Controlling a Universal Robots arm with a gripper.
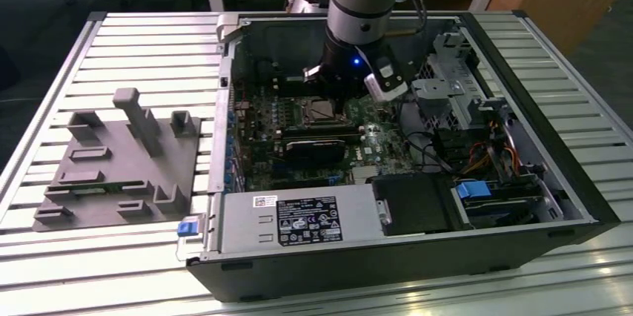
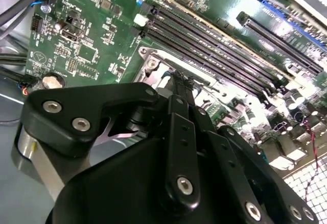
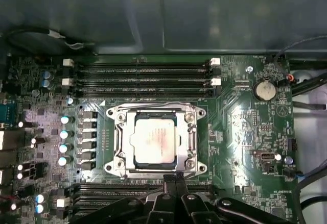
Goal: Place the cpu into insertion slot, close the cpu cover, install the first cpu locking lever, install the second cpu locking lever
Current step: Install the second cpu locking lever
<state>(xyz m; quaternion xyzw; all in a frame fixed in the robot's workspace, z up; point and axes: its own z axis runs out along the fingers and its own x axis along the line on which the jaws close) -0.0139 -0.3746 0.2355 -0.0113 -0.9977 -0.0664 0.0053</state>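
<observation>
The cpu [image 3: 155, 140], a silvery square chip, lies flat in the insertion slot [image 3: 116, 169] on the green motherboard. The cpu cover [image 3: 191, 138], a silvery frame with a square cut-out, is folded down around it. A thin wire lever [image 3: 153, 103] runs along the socket's edge beside the memory slots. My gripper [image 3: 172, 179] is shut, its black fingertips pressed together at the socket's opposite edge, just off the cover. In the second wrist view the gripper [image 2: 180, 80] tips reach the socket's metal frame [image 2: 151, 64]. In the exterior view the gripper [image 1: 334, 98] hangs over the socket [image 1: 322, 113] inside the open computer case.
Black memory slots [image 3: 145, 74] lie on both sides of the socket, and a row of capacitors [image 3: 64, 140] stands along a third side. A round coin battery [image 3: 265, 89] and cables [image 1: 435, 149] are nearby. A grey fixture block [image 1: 118, 160] sits on the slatted table at the exterior view's left.
</observation>
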